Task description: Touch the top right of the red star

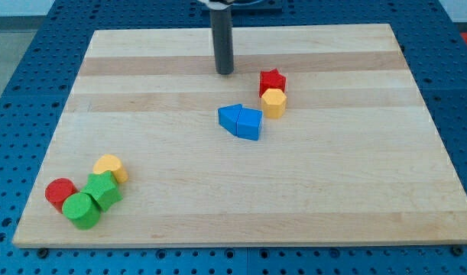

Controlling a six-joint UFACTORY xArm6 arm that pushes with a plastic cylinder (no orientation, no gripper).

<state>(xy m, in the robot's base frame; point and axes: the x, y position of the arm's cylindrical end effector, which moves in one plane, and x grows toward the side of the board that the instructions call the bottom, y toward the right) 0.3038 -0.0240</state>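
The red star sits on the wooden board, right of centre near the view's top. A yellow hexagon touches it just below. My tip rests on the board to the left of the red star, slightly higher in the view, with a clear gap between them. The rod stands upright from the view's top edge.
Two blue blocks lie together below and left of the star. At the view's bottom left is a cluster: a yellow heart, a red cylinder, a green star and a green cylinder.
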